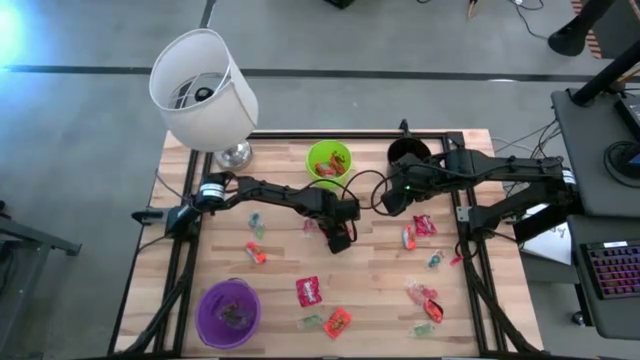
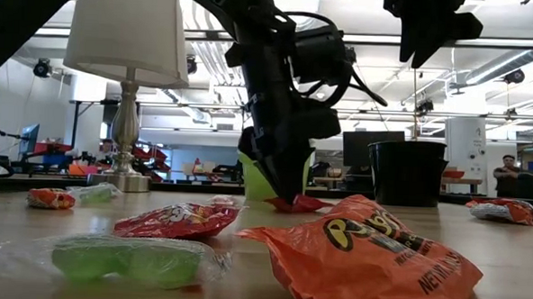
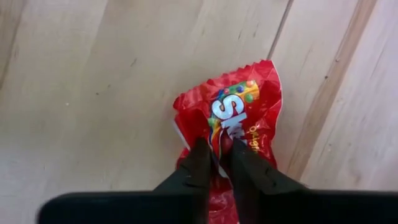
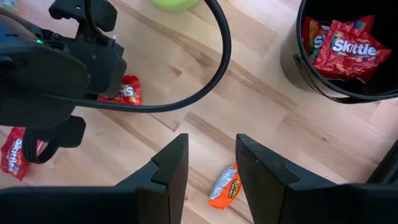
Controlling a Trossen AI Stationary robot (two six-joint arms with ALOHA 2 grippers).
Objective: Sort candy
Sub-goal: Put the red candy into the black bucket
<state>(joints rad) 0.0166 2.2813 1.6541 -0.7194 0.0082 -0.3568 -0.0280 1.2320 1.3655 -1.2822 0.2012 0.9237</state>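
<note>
left end effector [image 1: 338, 240] sits at the centre of the high view, its fingers [image 3: 200, 163] pinched together on a red skittles packet [image 3: 237, 115] that lies on the wooden surface [image 1: 280, 290]; right end effector [image 1: 392, 199] hovers right of centre near the black cup [image 1: 407, 153], jaws apart and holding nothing, with an orange packet [image 4: 224, 185] on the boards below it; more candy lies scattered across the lower right of the high view, some red packets [image 4: 351, 46] already in the black cup, a green cup [image 1: 329, 160] at upper centre, a purple cup [image 1: 229, 312] at lower left, a lamp [image 1: 204, 88] at upper left
</note>
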